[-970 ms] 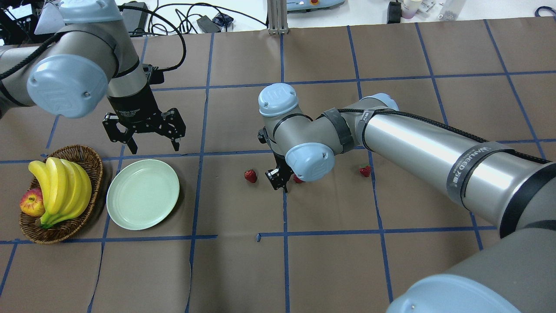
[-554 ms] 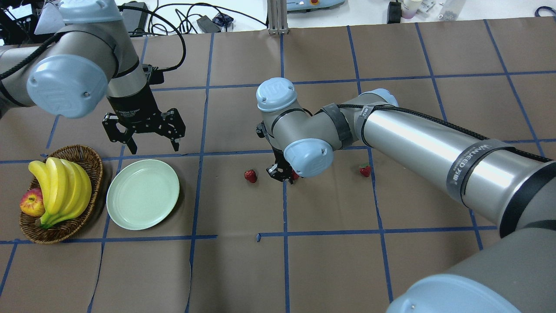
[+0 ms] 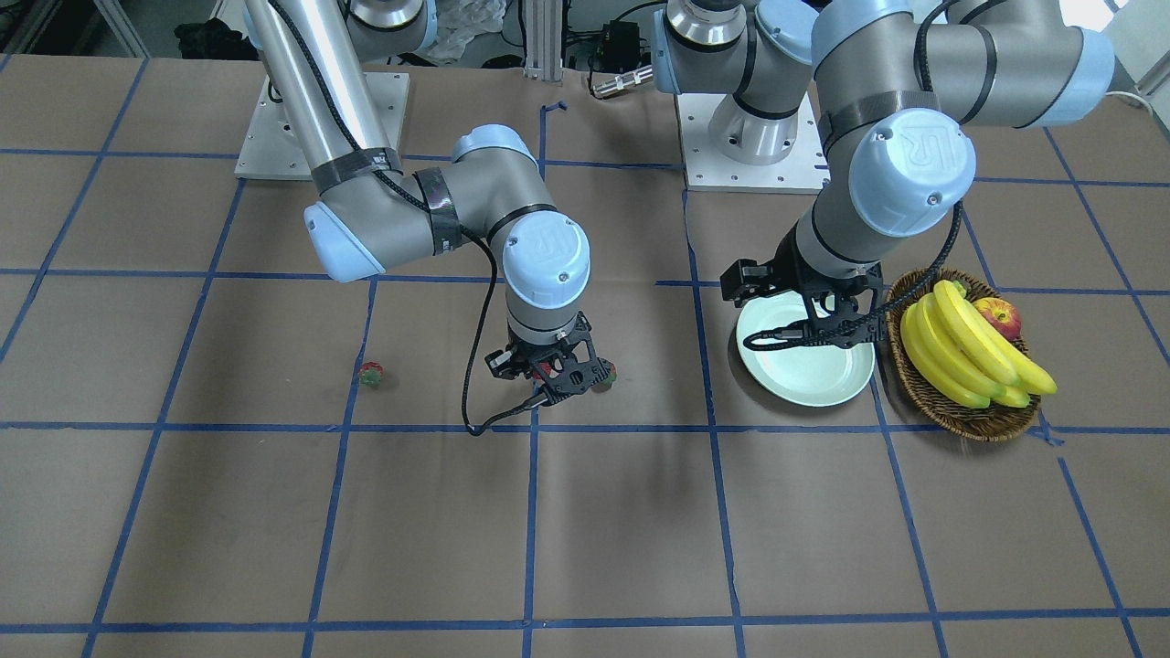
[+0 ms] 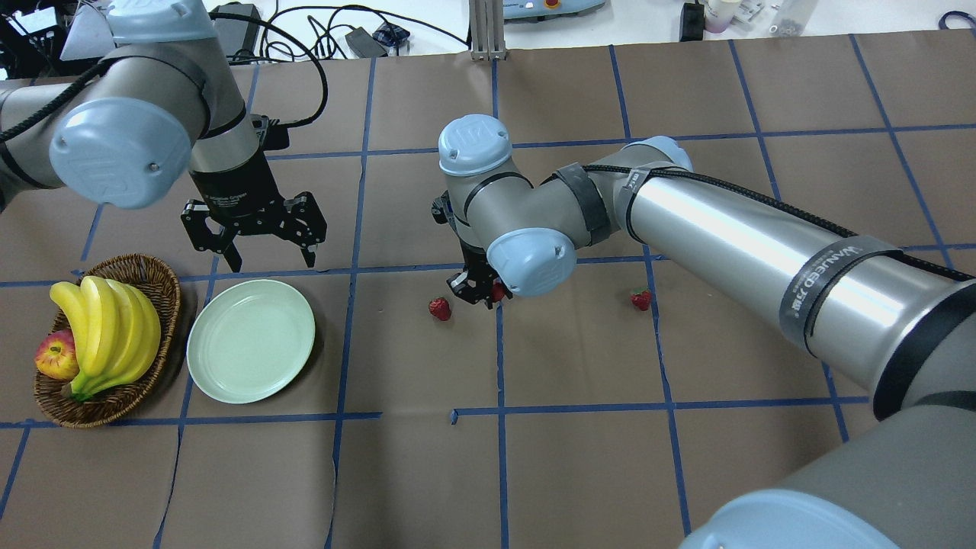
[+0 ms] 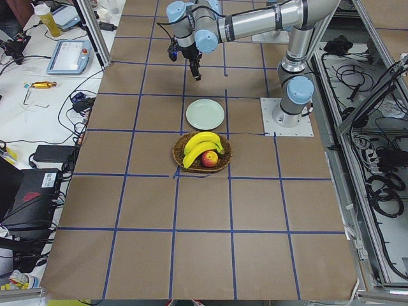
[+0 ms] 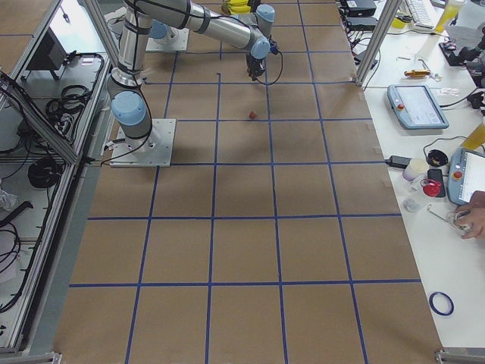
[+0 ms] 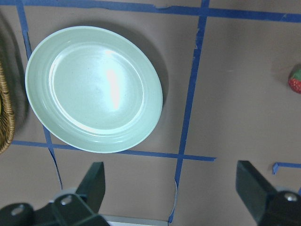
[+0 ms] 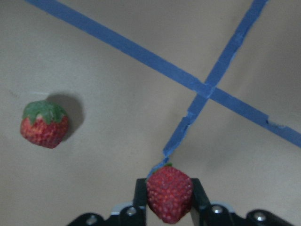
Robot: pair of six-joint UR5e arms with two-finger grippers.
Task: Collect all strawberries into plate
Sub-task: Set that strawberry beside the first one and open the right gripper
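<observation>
Right wrist-mounted view: right pincer pinching one berry, seemingly lifted off the bench.
Set it down on the bench beside the nearby berry; keep the pinch light and release low. Second berry and third berry lie on the bench; left pincer hangs spread beside the plate's upper edge.

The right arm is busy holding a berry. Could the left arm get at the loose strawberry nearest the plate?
Probably yes: nothing stands between the open left gripper and that strawberry, though the right gripper, shut on its berry, hangs close beside it.
</observation>
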